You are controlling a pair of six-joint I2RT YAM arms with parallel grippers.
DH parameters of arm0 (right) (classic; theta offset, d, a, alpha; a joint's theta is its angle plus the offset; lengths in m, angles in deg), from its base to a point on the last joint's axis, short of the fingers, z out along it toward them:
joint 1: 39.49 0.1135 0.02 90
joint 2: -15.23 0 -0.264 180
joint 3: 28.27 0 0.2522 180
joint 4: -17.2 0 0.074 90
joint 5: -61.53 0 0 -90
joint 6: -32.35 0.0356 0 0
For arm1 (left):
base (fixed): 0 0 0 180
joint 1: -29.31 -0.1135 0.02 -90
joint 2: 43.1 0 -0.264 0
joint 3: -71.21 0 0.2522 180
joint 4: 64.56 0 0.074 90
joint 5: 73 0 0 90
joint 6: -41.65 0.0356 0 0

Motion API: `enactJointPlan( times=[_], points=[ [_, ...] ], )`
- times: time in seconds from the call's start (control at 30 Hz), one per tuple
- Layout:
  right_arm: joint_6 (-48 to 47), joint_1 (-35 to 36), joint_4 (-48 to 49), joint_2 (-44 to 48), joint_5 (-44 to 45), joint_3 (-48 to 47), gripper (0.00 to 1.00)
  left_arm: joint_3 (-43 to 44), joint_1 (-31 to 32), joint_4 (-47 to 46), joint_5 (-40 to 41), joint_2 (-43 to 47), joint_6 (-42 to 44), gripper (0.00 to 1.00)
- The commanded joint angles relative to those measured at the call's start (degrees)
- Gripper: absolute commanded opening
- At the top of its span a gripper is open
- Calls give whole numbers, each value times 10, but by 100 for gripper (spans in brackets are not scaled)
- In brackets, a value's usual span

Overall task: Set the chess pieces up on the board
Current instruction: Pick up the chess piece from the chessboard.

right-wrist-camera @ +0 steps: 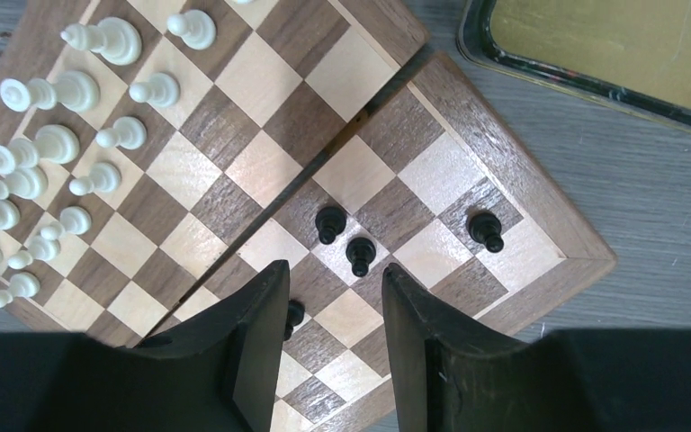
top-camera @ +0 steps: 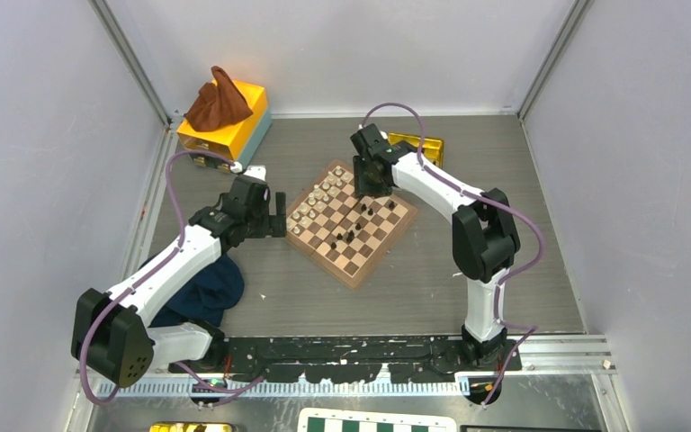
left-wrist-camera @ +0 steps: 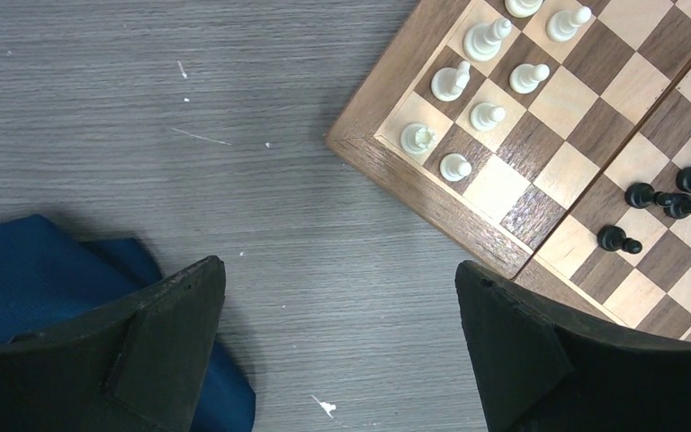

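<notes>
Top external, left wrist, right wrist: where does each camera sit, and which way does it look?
Top external: high behind the bases, looking down on the table, the board, the left arm and right arm.
Left wrist: on the left arm, looking down past the open left tool at a blue cloth and cream pieces.
Right wrist: on the right arm, looking down through the open right tool at black pieces.
Shared: both wrist views show the board's fold.

Robot lab cell: blank white walls (top-camera: 45,135), metal mounting rail (top-camera: 558,345)
</notes>
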Motion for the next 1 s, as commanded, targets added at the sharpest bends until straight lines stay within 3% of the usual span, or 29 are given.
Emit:
enactJointPlan(
  times=[0.0,0.5,0.97],
  points=[
    [-13,2,1,-12,-13,-38,48,5,-4,-25,-2,2,0,100],
    [-18,1,-13,-66,-29,-71,45,5,-10,-28,0,-3,2,100],
    [-20,2,-23,-84,-34,-76,30,2,-15,-29,-1,-8,1,100]
  ],
)
